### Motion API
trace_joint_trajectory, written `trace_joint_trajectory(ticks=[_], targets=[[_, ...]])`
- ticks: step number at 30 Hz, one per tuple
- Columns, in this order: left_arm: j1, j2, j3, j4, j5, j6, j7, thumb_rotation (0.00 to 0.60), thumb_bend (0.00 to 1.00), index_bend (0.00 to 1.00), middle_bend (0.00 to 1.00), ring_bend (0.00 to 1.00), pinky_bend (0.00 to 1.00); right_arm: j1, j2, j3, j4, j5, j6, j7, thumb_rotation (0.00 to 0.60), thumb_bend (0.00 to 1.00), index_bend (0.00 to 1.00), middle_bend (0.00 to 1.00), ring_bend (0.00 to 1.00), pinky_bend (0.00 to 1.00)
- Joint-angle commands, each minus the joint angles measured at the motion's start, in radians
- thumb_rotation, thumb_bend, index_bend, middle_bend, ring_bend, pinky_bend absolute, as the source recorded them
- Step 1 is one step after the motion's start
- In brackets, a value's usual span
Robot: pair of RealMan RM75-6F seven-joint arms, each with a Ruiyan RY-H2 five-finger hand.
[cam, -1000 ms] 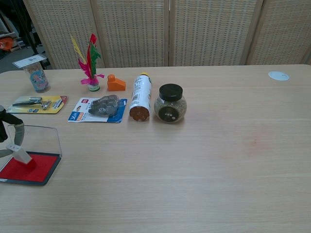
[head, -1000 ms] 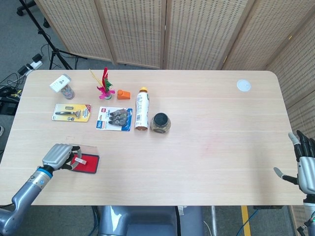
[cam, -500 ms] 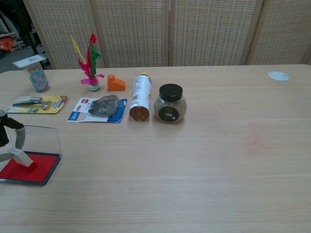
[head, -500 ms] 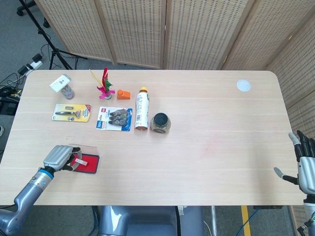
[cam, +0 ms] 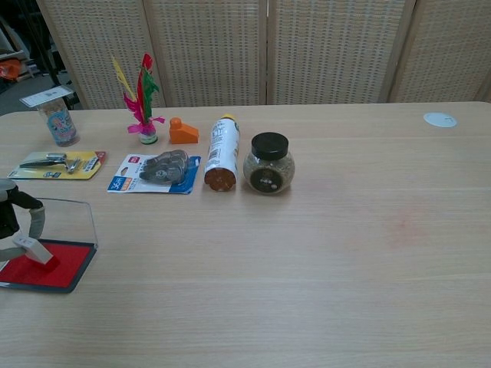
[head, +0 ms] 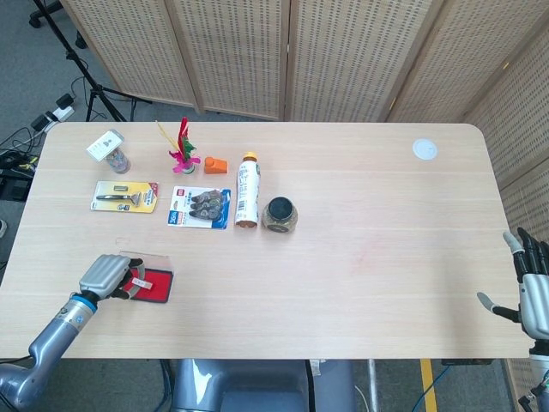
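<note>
In the head view, the left hand [head: 105, 275] lay at the near left corner of the tabletop [head: 360, 257], its fingers curled over the left end of a red ink pad [head: 153, 285] whose clear lid [head: 141, 262] stood raised behind it. A small white block [head: 137, 280] showed at the fingertips, resting on the red surface; whether the fingers pinched it could not be told. Farther back lay a razor pack [head: 125, 196], a blue blister pack [head: 200, 206], a white bottle [head: 247, 190] on its side and a dark-lidded jar [head: 280, 215]. The right hand [head: 533, 292] hung past the tabletop's right edge, fingers spread and holding nothing.

In the chest view, the left hand [cam: 14, 218] showed only at the left border, dark fingers hooked over the white block [cam: 29, 248] on the ink pad [cam: 47, 266]. The jar [cam: 269, 163] stood upright, just beside the bottle [cam: 220, 152].
</note>
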Motion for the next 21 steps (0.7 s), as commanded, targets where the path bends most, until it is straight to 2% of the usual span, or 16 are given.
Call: trace_joint_trajectory(ticks=[1,21], targets=[[-0.002,-0.003,0.000,0.004,-0.003,-0.004,0.003,0.600,0.37,0.64,1.00,0.98,0.96,0.000,0.000,0.000,0.000,0.000,0.000,0.000,0.600,0.00,0.00,0.00,0.00,0.00],[-0.008,-0.018,-0.004,0.021,-0.019,-0.014,0.012,0.600,0.37,0.64,1.00,0.98,0.96,0.000,0.001,-0.001,0.001,-0.001,-0.002,0.006,0.600,0.00,0.00,0.00,0.00,0.00]])
